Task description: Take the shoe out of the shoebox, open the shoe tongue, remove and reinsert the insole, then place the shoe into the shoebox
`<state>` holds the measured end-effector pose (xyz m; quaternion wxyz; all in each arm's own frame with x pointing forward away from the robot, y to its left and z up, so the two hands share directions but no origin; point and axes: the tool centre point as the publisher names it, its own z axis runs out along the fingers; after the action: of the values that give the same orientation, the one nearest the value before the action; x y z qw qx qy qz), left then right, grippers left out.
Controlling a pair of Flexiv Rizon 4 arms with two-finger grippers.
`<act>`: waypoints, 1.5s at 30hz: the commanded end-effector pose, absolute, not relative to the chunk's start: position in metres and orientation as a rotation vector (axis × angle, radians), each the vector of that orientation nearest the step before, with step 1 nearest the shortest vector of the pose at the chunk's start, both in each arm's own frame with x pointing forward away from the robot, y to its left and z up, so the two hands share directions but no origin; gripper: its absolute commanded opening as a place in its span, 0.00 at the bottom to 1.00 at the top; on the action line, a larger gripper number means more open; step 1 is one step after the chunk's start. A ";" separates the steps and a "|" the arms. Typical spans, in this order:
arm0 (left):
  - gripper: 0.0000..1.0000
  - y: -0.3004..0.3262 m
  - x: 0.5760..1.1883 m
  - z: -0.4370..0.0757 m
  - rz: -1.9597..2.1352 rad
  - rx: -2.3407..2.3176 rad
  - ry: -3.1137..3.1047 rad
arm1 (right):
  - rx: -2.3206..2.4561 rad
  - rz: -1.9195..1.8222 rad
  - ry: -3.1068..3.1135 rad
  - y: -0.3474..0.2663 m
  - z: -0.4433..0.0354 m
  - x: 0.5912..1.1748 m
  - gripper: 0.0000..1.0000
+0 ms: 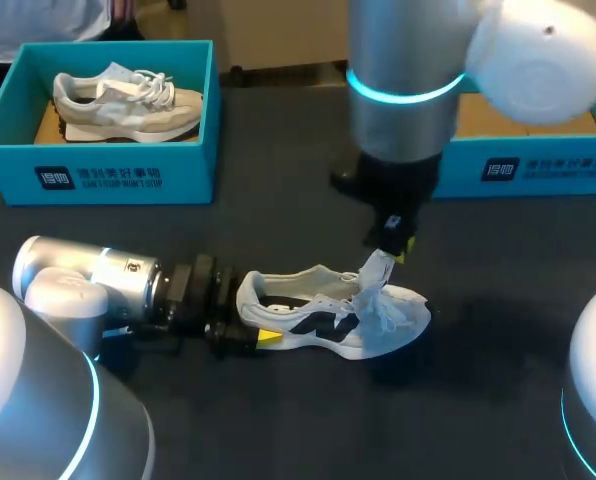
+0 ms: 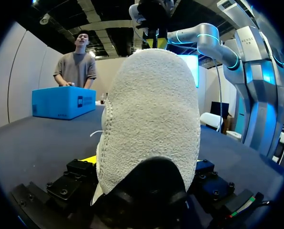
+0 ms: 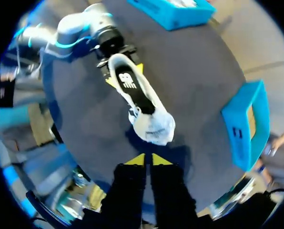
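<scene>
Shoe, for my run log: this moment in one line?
shoe on table | left fingers clamp heel | right fingers shut above tongue

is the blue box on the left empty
No, a pale shoe lies inside the blue box.

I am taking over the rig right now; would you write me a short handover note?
Left gripper: shut on the shoe at its heel; shoe lies on the table.
Right gripper: tips together well above the raised tongue; not gripping it.
Insole sits in the shoe.
Done: shoe out, tongue up.
Left, it seems: insole out and back, shoe into the box.
</scene>
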<state>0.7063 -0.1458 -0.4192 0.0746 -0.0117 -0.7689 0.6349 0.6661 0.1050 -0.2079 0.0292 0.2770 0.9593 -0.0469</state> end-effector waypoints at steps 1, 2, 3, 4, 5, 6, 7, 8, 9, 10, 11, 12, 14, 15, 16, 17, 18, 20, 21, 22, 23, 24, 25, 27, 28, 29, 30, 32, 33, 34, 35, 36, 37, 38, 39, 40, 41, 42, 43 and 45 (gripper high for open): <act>0.00 -0.146 0.706 -0.420 1.906 -0.035 -2.307 | 0.168 -0.020 3.082 0.129 -0.219 0.669 0.00; 0.00 -0.146 0.706 -0.420 1.906 -0.035 -2.307 | 0.034 0.070 3.089 0.134 -0.221 0.668 0.00; 0.00 -0.146 0.706 -0.420 1.906 -0.035 -2.307 | -0.065 0.110 3.106 0.136 -0.221 0.667 0.00; 0.00 -0.146 0.706 -0.420 1.906 -0.035 -2.307 | -0.065 0.110 3.106 0.136 -0.221 0.667 0.00; 0.00 -0.146 0.706 -0.420 1.906 -0.035 -2.307 | -0.065 0.110 3.106 0.136 -0.221 0.667 0.00; 0.00 -0.146 0.706 -0.420 1.906 -0.035 -2.307 | -0.065 0.110 3.106 0.136 -0.221 0.667 0.00; 0.00 -0.146 0.706 -0.420 1.906 -0.035 -2.307 | -0.065 0.110 3.106 0.136 -0.221 0.667 0.00; 0.00 -0.146 0.706 -0.420 1.906 -0.035 -2.307 | -0.065 0.110 3.106 0.136 -0.221 0.667 0.00; 0.00 -0.146 0.706 -0.420 1.906 -0.035 -2.307 | -0.065 0.110 3.106 0.136 -0.221 0.667 0.00; 0.00 -0.146 0.706 -0.420 1.906 -0.035 -2.307 | -0.065 0.110 3.106 0.136 -0.221 0.667 0.00; 0.00 -0.146 0.706 -0.420 1.906 -0.035 -2.307 | -0.065 0.110 3.106 0.136 -0.221 0.667 0.00; 0.00 -0.146 0.706 -0.420 1.906 -0.035 -2.307 | -0.065 0.110 3.106 0.136 -0.221 0.667 0.00; 0.00 -0.146 0.706 -0.420 1.906 -0.035 -2.307 | -0.092 0.074 3.097 0.144 -0.226 0.669 0.00; 0.00 -0.146 0.706 -0.420 1.906 -0.035 -2.307 | -0.117 0.061 3.095 0.152 -0.232 0.670 0.00; 0.00 -0.146 0.706 -0.420 1.906 -0.035 -2.307 | -0.149 0.063 3.092 0.158 -0.235 0.672 0.00; 0.00 -0.146 0.706 -0.420 1.906 -0.035 -2.307 | -0.190 0.062 3.078 0.167 -0.241 0.673 0.00; 0.00 -0.146 0.706 -0.420 1.906 -0.035 -2.307 | -0.197 0.062 3.075 0.173 -0.245 0.674 0.00; 0.00 -0.146 0.706 -0.420 1.906 -0.035 -2.307 | -0.235 0.059 3.065 0.184 -0.251 0.676 0.00; 0.00 -0.146 0.706 -0.420 1.906 -0.035 -2.307 | -0.222 0.105 3.083 0.188 -0.258 0.680 0.00; 0.00 -0.146 0.706 -0.420 1.906 -0.035 -2.307 | -0.215 0.108 3.091 0.189 -0.261 0.681 0.00; 0.00 -0.146 0.706 -0.420 1.906 -0.035 -2.307 | -0.215 0.108 3.091 0.189 -0.261 0.681 0.00; 0.00 -0.146 0.706 -0.420 1.906 -0.035 -2.307 | -0.215 0.108 3.091 0.189 -0.261 0.681 0.00; 0.00 -0.146 0.706 -0.420 1.906 -0.035 -2.307 | -0.215 0.108 3.091 0.189 -0.261 0.681 0.00; 0.00 -0.146 0.706 -0.420 1.906 -0.035 -2.307 | -0.215 0.108 3.091 0.189 -0.261 0.681 0.00; 0.00 -0.146 0.706 -0.420 1.906 -0.035 -2.307 | -0.215 0.108 3.091 0.189 -0.261 0.681 0.00; 0.00 -0.146 0.706 -0.420 1.906 -0.035 -2.307 | -0.215 0.108 3.091 0.189 -0.261 0.681 0.00; 0.00 -0.146 0.706 -0.420 1.906 -0.035 -2.307 | -0.215 0.108 3.091 0.189 -0.261 0.681 0.00; 0.00 -0.146 0.706 -0.420 1.906 -0.035 -2.307 | -0.215 0.108 3.091 0.189 -0.261 0.681 0.00; 0.00 -0.146 0.706 -0.420 1.906 -0.035 -2.307 | -0.235 0.093 3.091 0.198 -0.265 0.684 0.00; 0.00 -0.146 0.706 -0.420 1.906 -0.035 -2.307 | -0.246 0.075 3.093 0.204 -0.271 0.687 0.00; 0.00 -0.146 0.706 -0.420 1.906 -0.035 -2.307 | -0.248 0.075 3.096 0.210 -0.277 0.690 0.00; 0.00 -0.146 0.706 -0.420 1.906 -0.035 -2.307 | -0.249 0.077 3.102 0.215 -0.282 0.692 0.00; 0.00 -0.146 0.706 -0.420 1.906 -0.035 -2.307 | -0.251 0.073 3.106 0.217 -0.287 0.693 0.00; 0.00 -0.146 0.706 -0.420 1.906 -0.035 -2.307 | -0.241 0.080 3.107 0.218 -0.289 0.693 0.00; 0.00 -0.146 0.706 -0.420 1.906 -0.035 -2.307 | -0.239 0.094 3.100 0.220 -0.292 0.693 0.00; 0.00 -0.146 0.706 -0.420 1.906 -0.035 -2.307 | -0.237 0.094 3.093 0.222 -0.295 0.694 0.00; 0.00 -0.146 0.706 -0.420 1.906 -0.035 -2.307 | -0.233 0.091 3.088 0.224 -0.299 0.695 0.00; 0.00 -0.146 0.706 -0.420 1.906 -0.035 -2.307 | -0.239 0.095 3.083 0.226 -0.303 0.696 0.00; 0.00 -0.146 0.706 -0.420 1.906 -0.035 -2.307 | -0.245 0.098 3.081 0.229 -0.307 0.698 0.00; 0.00 -0.146 0.706 -0.420 1.906 -0.035 -2.307 | -0.281 0.125 3.080 0.233 -0.314 0.698 0.00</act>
<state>0.7063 -0.1457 -0.4192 0.0746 -0.0117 -0.7688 0.6350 0.6955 0.2189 -0.2947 0.0275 -0.0862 0.9950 0.0423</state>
